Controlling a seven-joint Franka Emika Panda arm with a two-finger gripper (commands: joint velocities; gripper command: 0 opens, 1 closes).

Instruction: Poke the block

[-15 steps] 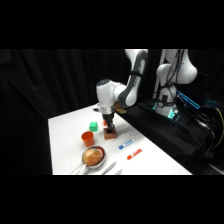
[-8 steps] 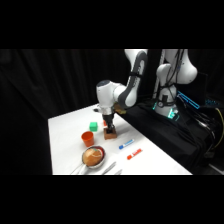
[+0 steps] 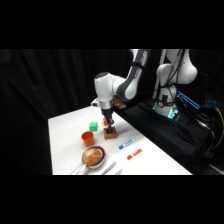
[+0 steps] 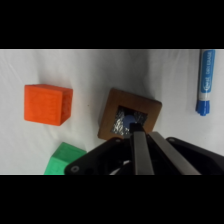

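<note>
On the white worktop [image 4: 90, 70], a bright orange plastic cube [image 4: 47, 104] and a green cube [image 4: 64, 160] lie left of the hand [image 4: 141, 131]. Its fingers are pressed together, tips raised above the brown block's [image 4: 129, 121] blue-marked top. A blue marker [image 4: 205, 81] lies to the right.

Orange cube [image 4: 48, 104] and green cube [image 4: 63, 159] crowd the block [image 4: 130, 120].

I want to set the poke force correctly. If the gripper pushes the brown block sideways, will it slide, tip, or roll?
The brown block probably slides rather than rolls: its faces look flat and its edges square. Tipping seems unlikely, since it looks squat and sits flat on the white table. It appears rigid, so it should not deform under the gripper.
</note>
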